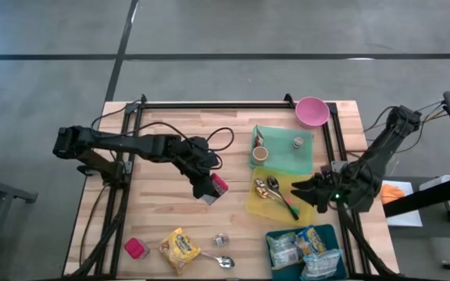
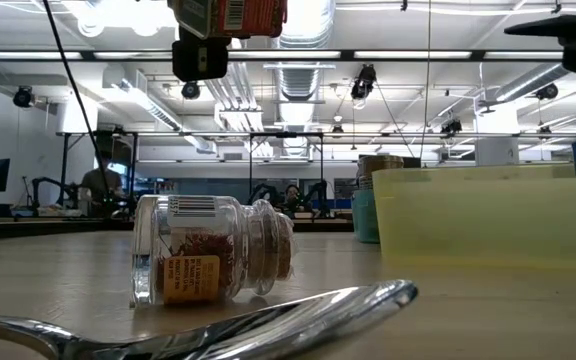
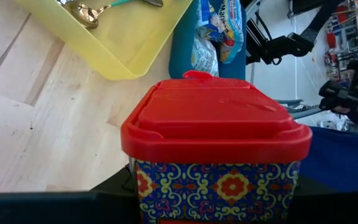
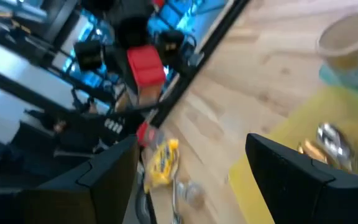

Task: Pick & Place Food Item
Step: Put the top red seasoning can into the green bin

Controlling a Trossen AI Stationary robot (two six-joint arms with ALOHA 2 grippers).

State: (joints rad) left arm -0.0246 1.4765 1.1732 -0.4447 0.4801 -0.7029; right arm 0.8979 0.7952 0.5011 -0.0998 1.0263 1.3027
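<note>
A container with a red lid and a patterned body (image 3: 216, 155) hangs above the middle of the table (image 1: 170, 156), with my left gripper (image 1: 205, 186) shut on it. The low view shows the container (image 2: 230, 14) well clear of the tabletop. My right gripper (image 1: 301, 192) hovers open over the yellow tray (image 1: 266, 204) at the right, nothing between its fingers (image 4: 107, 177). A small glass spice jar (image 2: 208, 262) lies on its side near the front edge. My left gripper pinches the container's patterned body (image 3: 143, 186) below the red lid, one finger on each side. The fingers slant downward from the table's left. The container is lifted clear of the table, its lid facing up; the fingertips themselves are hidden behind it.
The yellow tray holds spoons (image 1: 270, 187). A green tray (image 1: 286, 156) behind it carries a cup (image 1: 260, 154) and a small jar (image 1: 298, 142); a pink bowl (image 1: 312, 111) sits at the far right. A teal bin of packets (image 1: 307, 251), a yellow packet (image 1: 180, 248), a pink item (image 1: 136, 248) and a spoon (image 1: 221, 261) lie near the front.
</note>
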